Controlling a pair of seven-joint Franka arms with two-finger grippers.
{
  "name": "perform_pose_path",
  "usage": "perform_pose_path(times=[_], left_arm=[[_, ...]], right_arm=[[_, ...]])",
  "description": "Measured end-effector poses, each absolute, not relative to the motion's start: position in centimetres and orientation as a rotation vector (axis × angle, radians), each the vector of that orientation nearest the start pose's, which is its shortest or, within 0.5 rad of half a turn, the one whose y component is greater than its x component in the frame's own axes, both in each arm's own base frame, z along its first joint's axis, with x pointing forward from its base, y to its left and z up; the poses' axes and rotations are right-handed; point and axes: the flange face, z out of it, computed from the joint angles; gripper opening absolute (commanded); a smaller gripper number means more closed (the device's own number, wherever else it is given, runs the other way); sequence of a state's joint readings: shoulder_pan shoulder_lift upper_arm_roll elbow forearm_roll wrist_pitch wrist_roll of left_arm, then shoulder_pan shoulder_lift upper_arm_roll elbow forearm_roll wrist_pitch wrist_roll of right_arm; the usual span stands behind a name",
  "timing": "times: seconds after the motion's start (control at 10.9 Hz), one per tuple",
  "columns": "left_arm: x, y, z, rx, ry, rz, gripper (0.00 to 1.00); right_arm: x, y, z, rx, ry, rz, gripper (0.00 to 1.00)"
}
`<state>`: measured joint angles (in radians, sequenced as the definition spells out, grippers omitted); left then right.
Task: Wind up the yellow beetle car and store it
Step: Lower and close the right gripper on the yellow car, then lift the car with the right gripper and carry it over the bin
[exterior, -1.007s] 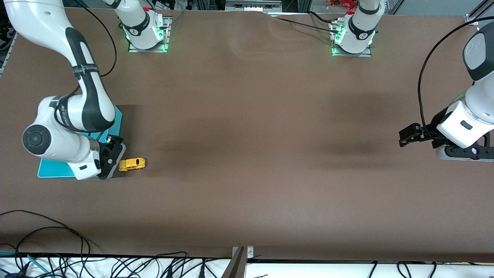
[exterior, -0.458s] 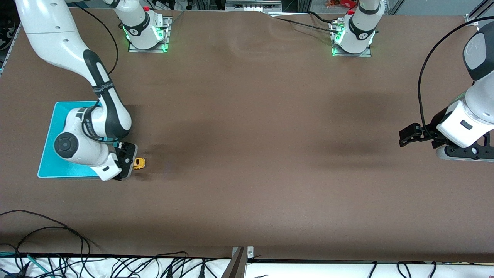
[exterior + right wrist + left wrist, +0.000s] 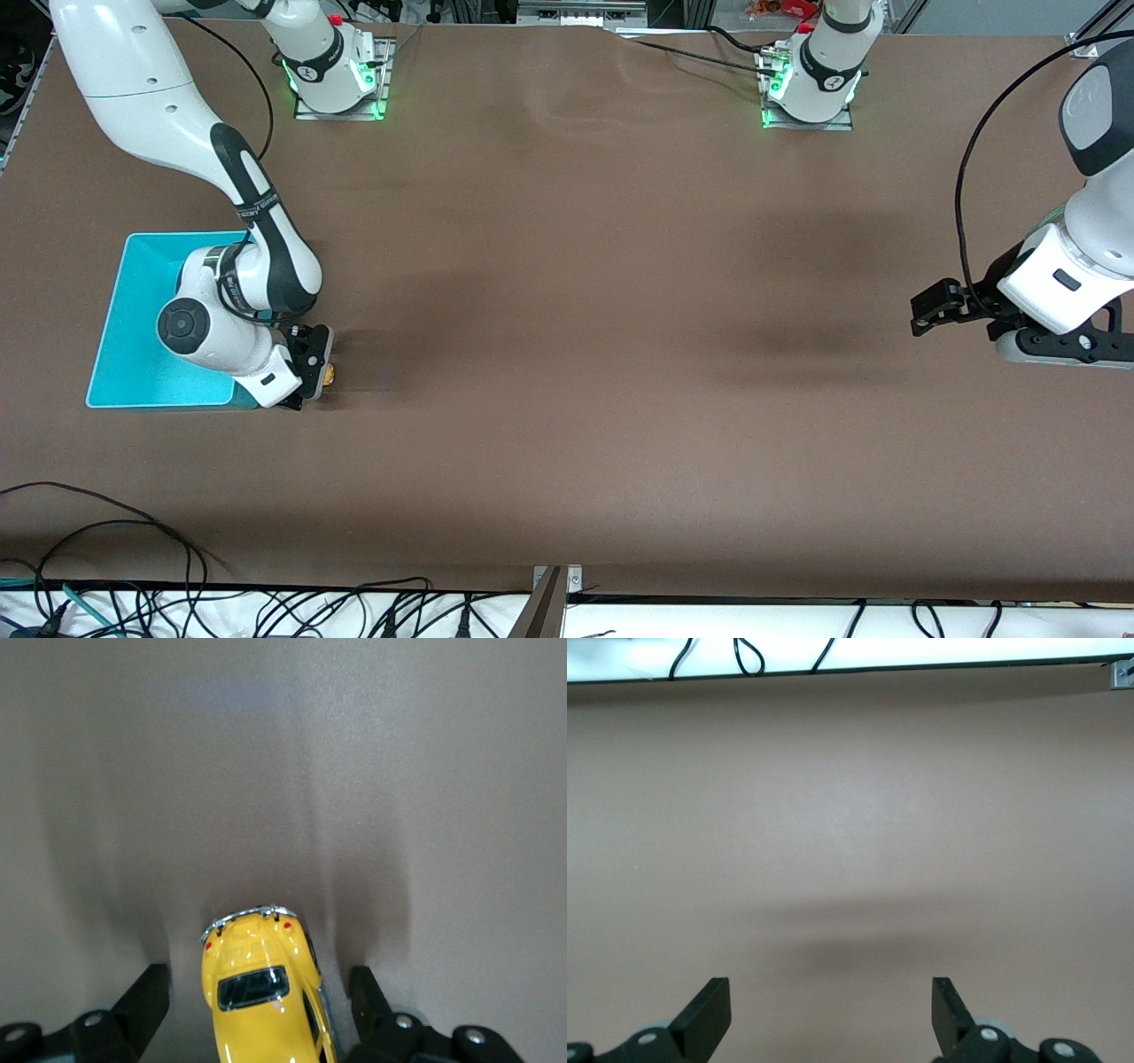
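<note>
Here the yellow beetle car point(image 3: 261, 992) sits between the right gripper's point(image 3: 257, 1014) spread fingers.

No readable text

A band of small lettering runs around the right arm's forearm point(image 3: 257, 209), and a round mark sits on each arm's base, point(image 3: 312, 73) and point(image 3: 833, 81), but none of it can be made out. The yellow beetle car point(image 3: 262, 992), the turquoise bin point(image 3: 133, 319) and the counter point(image 3: 567, 354) show no writing.
</note>
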<state>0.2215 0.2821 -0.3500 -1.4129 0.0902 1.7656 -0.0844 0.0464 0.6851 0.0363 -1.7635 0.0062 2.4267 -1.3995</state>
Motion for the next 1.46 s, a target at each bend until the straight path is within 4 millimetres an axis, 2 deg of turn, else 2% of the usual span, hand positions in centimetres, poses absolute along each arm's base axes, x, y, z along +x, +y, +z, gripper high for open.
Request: perform_pose_path(times=[0.27, 0.37, 0.55, 0.92, 1.28, 1.46], left_arm=[[64.9, -4.7, 55.9, -3.154, 0.068, -0.143, 1.0], [64.9, -4.7, 55.9, -3.154, 0.068, -0.143, 1.0], [64.9, -4.7, 55.9, -3.154, 0.068, -0.143, 1.0], [64.9, -4.7, 55.9, -3.154, 0.068, -0.143, 1.0], [64.9, -4.9, 55.9, -3.155, 0.073, -0.143, 1.0], [64.9, -5.1, 55.9, -3.156, 0.077, -0.144, 1.0]], right_arm=[[65.8, 5.3, 17.8, -2.275, -2.127, -0.015, 0.45], [65.9, 5.3, 18.2, -2.274, -2.133, -0.022, 0.33], [66.1, 5.3, 19.0, -2.265, -2.154, -0.036, 0.0], [66.4, 5.3, 20.8, -2.269, -2.172, -0.065, 0.0], [66.2, 5.6, 24.5, -2.263, -2.159, -0.041, 0.0], [65.8, 6.1, 27.1, -2.261, -2.13, -0.007, 0.0]])
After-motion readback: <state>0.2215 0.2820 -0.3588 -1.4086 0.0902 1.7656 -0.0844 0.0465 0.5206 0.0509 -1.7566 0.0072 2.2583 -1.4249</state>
